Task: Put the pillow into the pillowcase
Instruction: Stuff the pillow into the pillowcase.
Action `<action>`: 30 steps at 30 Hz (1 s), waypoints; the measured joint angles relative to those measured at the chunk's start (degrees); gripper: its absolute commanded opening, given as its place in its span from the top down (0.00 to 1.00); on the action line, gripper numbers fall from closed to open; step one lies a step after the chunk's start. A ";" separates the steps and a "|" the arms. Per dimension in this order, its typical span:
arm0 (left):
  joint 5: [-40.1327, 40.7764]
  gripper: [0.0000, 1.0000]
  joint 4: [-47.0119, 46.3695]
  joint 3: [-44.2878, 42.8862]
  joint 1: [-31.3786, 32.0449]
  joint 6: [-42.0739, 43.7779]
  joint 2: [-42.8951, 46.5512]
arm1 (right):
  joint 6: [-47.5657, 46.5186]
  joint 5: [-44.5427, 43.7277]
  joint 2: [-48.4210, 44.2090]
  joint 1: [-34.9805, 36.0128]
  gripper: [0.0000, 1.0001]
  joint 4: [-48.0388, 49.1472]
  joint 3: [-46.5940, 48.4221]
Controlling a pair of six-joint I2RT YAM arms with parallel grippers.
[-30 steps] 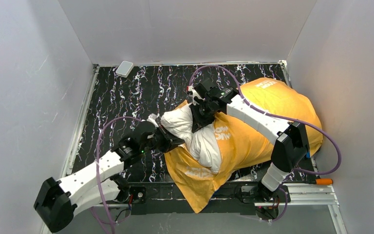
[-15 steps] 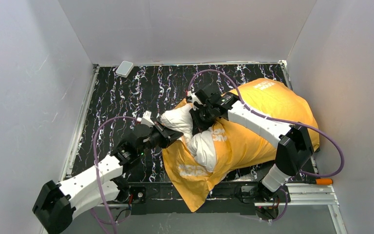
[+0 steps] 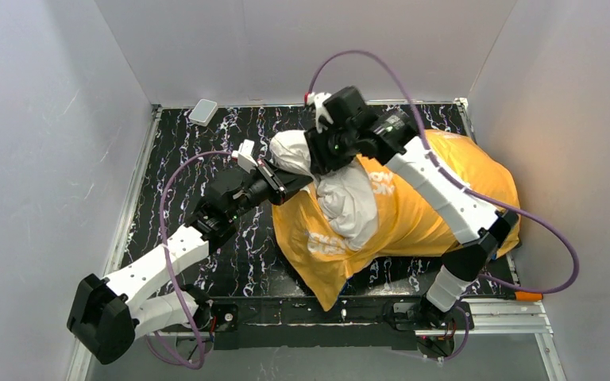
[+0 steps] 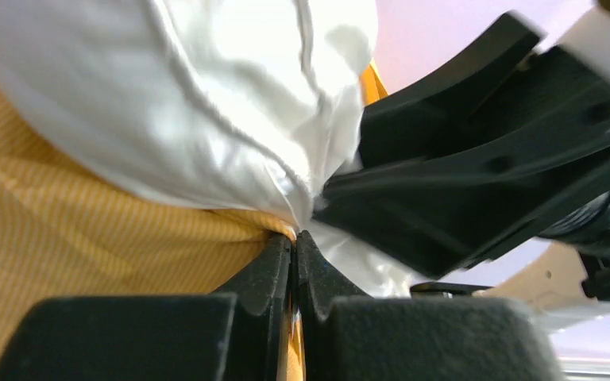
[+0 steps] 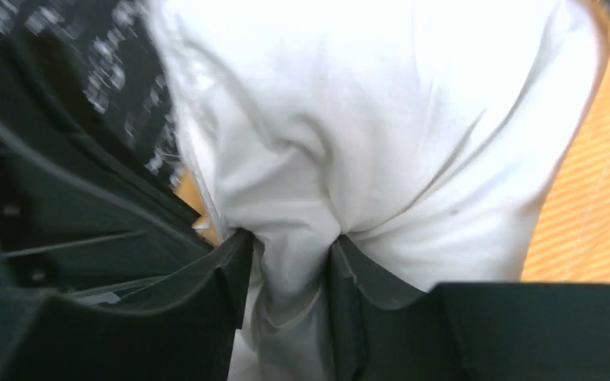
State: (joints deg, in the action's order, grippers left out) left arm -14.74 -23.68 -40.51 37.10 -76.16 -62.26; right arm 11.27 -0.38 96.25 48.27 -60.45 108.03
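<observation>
Slipping is the big worry. The right gripper (image 5: 290,254) has its fingers part way apart, with a fat fold of the pillow (image 3: 349,202) filling the gap and touching both sides. That hold looks loose to me. If the fold slides out, the white end could flop down over the mouth of the pillowcase (image 3: 429,214). The left gripper (image 4: 293,238) is squeezed tight on a thin bit of the orange pillowcase edge, with almost no gap between its fingers. So little cloth is pinched that a hard tug could pull it free, and then the mouth might fall shut. The two grippers are also very close together, so they could bump.

Most of the pillow looks to be inside the pillowcase, which lies as a big lump on the right side of the table (image 3: 206,159). One white end sticks out of the mouth near the middle, raised up to the right gripper.

The pillow is soft, puffy and white, with smooth cloth, lots of wrinkles and a sewn seam along its edge. The pillowcase is thin orange-yellow cloth with tiny stripes and some white letters on it. It hangs floppy where it is empty and bulges round where it is full. The table is hard, flat and black with white squiggles.
</observation>
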 measured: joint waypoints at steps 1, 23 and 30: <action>0.00 1.00 -0.70 0.00 -0.09 -0.22 0.79 | 0.39 0.79 0.02 -1.11 0.49 -0.31 3.34; -4.66 1.00 0.02 0.76 0.09 -0.98 2.99 | 5.22 22.58 11.98 -1.27 0.61 13.18 20.06; -3.37 1.00 4.24 0.76 0.09 0.09 3.74 | 4.26 12.48 17.49 -1.33 0.71 1.77 18.43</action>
State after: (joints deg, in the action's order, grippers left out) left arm -18.11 -19.44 -39.75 37.19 -76.07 -58.52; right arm 15.53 12.10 113.73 46.94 -58.67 126.45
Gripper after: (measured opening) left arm 0.013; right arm 0.314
